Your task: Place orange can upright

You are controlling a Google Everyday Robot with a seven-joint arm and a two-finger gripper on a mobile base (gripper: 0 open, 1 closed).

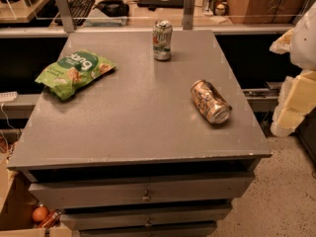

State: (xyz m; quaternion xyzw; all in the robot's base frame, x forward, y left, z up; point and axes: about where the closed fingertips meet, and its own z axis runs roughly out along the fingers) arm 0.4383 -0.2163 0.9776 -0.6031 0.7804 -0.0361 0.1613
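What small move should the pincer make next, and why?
Probably move the pincer left, until it is over the orange can. The can lies on its side near the right edge of the table, with nothing touching it. The pincer hangs beyond that edge, to the can's right.

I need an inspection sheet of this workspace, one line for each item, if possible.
Surface: grey table top, flat, over drawers.
Job's things: orange can lying on its side, right part of table.
Clutter: white-and-green can upright at back; green snack bag at left.
Grippers: end effector partly in view; pale robot parts at right edge.
Cables: white power strip at left edge, thin cable below it.
Surroundings: keyboard on desk behind; speckled floor.
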